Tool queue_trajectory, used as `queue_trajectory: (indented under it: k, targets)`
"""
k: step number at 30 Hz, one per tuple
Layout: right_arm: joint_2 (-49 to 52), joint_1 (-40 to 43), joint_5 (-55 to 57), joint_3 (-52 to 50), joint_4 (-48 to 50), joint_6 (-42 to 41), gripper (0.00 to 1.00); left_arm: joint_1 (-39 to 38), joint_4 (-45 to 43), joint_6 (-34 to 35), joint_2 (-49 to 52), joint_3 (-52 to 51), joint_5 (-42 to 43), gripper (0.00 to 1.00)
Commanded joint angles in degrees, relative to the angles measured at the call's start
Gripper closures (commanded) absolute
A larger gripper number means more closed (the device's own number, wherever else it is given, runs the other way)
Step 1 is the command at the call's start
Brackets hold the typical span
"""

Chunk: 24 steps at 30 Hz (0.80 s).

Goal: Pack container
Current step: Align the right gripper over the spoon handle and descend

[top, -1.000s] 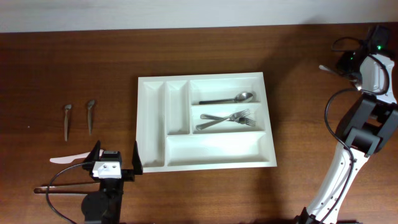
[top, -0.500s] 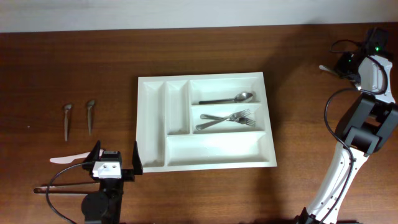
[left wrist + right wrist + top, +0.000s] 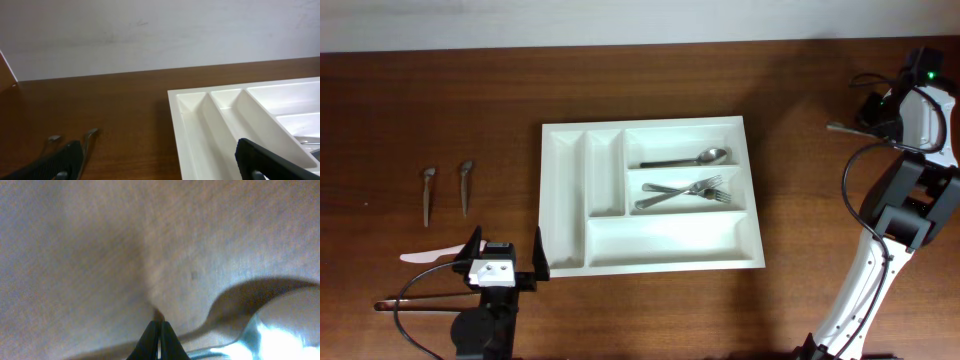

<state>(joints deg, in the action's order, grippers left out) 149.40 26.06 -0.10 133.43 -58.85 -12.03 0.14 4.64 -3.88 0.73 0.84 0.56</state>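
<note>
The container [image 3: 566,190] is a large white cutlery tray in the middle of the table. It holds a spoon [image 3: 692,158] in one wide compartment and forks [image 3: 686,189] in the one below it. My left gripper [image 3: 506,260] is open and empty, just off the tray's front left corner. Its wrist view shows the tray [image 3: 200,120] to the right of the spread fingers [image 3: 160,165]. My right gripper [image 3: 870,117] is at the far right, shut on a metal spoon [image 3: 842,127] that sticks out to the left. In the right wrist view the shut fingertips [image 3: 159,326] hold the spoon [image 3: 265,336] above the wood.
Two small metal spoons [image 3: 428,190] [image 3: 466,184] lie on the table at the far left; they also show in the left wrist view [image 3: 89,135]. A white plastic utensil [image 3: 432,256] lies just left of my left gripper. A thin dark utensil [image 3: 420,300] lies below it.
My right gripper has turned and moved slightly toward the front with the spoon; the spoon's free end now sits lower in the overhead view. The left arm has not moved.
</note>
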Motion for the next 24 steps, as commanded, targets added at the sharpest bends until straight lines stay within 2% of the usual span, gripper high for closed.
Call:
queue_trajectory:
  k: [1,11,21,22,24]
  targets:
    - [2.14,0.22,-0.24,-1.64,-4.55,-0.87,0.96,0.28,0.09,-1.11,-0.39,-0.35,-0.42,0.01]
    - [2.14,0.22,1.46,-1.64,-13.51,-0.87,0.96,0.28,0.09,-1.11,-0.39,-0.35,-0.42,0.01]
    - [2.03,0.22,2.25,1.51,-11.26,-1.29,0.96,0.28,0.09,-1.11,-0.39,-0.35,-0.42,0.01]
    - [2.03,0.22,2.27,3.04,-11.21,-1.99,0.94,0.28,0.09,-1.11,-0.39,-0.35,-0.42,0.01]
    - [1.92,0.22,2.25,7.48,-11.76,-2.84,0.79,0.28,0.09,-1.11,-0.39,-0.35,-0.42,0.01]
